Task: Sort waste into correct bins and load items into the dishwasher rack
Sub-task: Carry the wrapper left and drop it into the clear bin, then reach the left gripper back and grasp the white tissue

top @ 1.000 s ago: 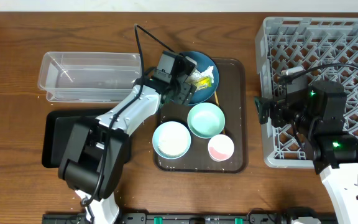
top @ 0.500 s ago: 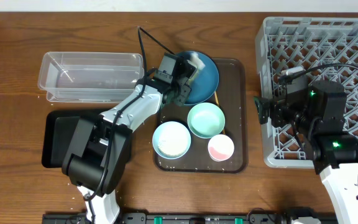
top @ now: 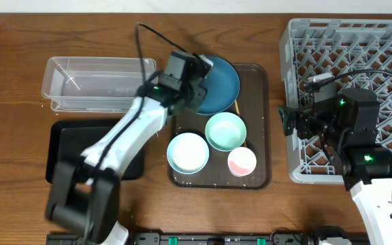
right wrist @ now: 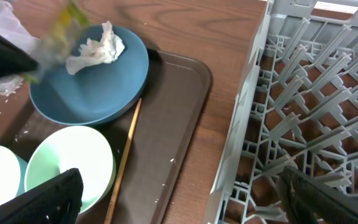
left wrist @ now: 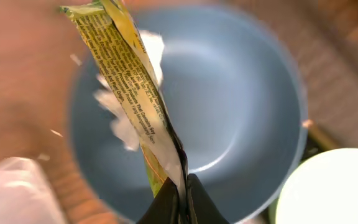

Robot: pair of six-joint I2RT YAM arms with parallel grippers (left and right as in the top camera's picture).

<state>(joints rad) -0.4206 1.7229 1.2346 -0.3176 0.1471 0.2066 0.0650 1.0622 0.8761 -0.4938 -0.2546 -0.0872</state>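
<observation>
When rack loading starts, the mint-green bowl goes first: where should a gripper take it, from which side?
Probably the rim nearest the rack, from above, one finger inside, one outside. The mint-green bowl stands upright and open; the white bowl, pink-lined cup and dark-blue bowl crowd its other sides. Mind the wooden stick beside that rim.

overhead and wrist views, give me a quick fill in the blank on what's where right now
1. The snack wrapper is pinched by the fingers of the ___ arm.
2. The dark-blue bowl beneath it sits on the ___ serving tray.
3. The small white cup is ___ inside.
4. The right gripper, by the dishwasher rack, is ___, not shut.
Missing words: left, brown, pink, open.
</observation>
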